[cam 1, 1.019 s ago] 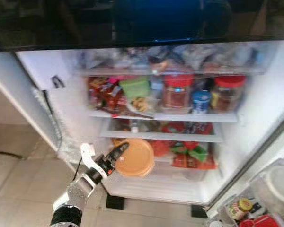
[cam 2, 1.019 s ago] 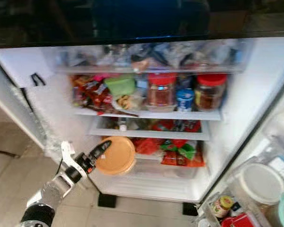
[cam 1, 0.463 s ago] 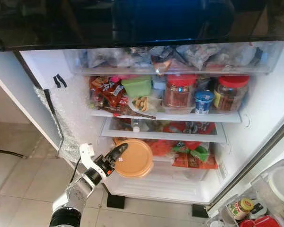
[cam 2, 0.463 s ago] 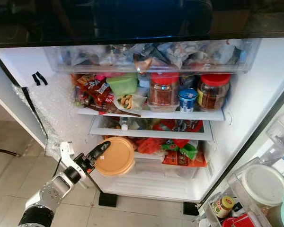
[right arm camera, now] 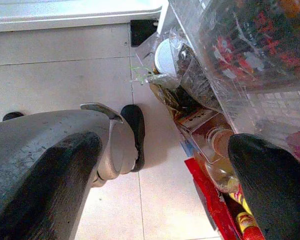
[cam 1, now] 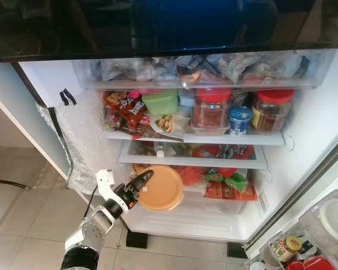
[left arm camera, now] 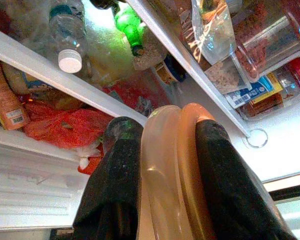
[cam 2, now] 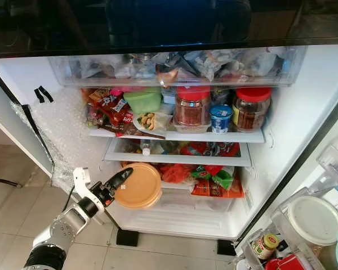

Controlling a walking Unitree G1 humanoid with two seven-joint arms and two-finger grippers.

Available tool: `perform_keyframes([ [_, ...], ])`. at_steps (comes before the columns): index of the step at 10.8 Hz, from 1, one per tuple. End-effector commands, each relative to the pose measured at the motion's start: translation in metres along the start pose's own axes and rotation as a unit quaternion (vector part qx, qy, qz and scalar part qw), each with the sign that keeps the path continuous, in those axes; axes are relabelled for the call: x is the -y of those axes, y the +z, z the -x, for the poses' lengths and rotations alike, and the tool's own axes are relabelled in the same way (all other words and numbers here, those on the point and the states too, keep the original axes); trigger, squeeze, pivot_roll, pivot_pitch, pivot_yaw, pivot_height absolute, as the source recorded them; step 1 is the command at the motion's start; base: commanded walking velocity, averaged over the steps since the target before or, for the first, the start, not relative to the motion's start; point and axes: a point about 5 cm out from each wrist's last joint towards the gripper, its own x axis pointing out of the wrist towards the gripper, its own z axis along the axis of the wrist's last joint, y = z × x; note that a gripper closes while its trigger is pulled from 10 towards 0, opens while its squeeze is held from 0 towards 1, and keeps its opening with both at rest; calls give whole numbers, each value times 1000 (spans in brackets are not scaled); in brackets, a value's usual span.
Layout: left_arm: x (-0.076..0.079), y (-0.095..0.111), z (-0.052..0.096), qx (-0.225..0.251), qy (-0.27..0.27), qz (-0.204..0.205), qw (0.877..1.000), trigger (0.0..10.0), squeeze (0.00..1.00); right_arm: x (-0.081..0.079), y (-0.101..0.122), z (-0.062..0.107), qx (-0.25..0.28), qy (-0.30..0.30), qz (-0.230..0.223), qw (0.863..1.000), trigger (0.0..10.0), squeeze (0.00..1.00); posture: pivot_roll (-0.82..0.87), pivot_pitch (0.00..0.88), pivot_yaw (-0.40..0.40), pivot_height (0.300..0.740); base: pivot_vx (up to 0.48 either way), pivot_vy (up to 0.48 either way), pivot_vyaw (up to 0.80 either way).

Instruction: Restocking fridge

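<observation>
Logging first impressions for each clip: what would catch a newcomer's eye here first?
The left end effector, shut on a round orange container, holds it up before the crammed lower shelves of the open fridge. Next, two red-lidded jars flank a small blue tub on the shelf above.

Snack packets [cam 1: 124, 107]: printed lettering, too blurred to read.
Jar labels [cam 1: 212, 115]: seemingly none legible.
Blue label in left wrist view [left arm camera: 250, 90]: print unreadable.
</observation>
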Motion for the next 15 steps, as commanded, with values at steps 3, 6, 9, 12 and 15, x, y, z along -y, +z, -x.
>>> perform_keyframes([
  [3, 2, 6, -4, 3, 0, -12, 1000, 10000, 0, 1, 3, 0, 10, 3, -6, 1000, 10000, 0, -211, 0, 106, 696, 0, 0, 0],
  [6, 3, 5, -6, 1, -3, -14, 1000, 10000, 0, -1, 5, 0, 17, 17, -4, 1000, 10000, 0, -211, 0, 106, 646, 0, 0, 0],
  [9, 4, 3, -7, -3, -5, -17, 1000, 10000, 0, -2, 8, -1, 20, 33, 43, 998, 10000, 0, -211, 0, 106, 646, 0, 0, 0],
  [12, 8, 10, -15, 15, 4, -5, 1000, 10000, 0, -3, 7, -1, 19, 34, 41, 998, 10000, 0, -212, 0, 108, 646, 0, 0, 0],
  [15, 13, 12, -20, 13, -10, -17, 1000, 10000, 0, -3, 7, -1, 19, 38, 43, 998, 10000, 0, -213, 0, 109, 646, 0, 0, 0],
])
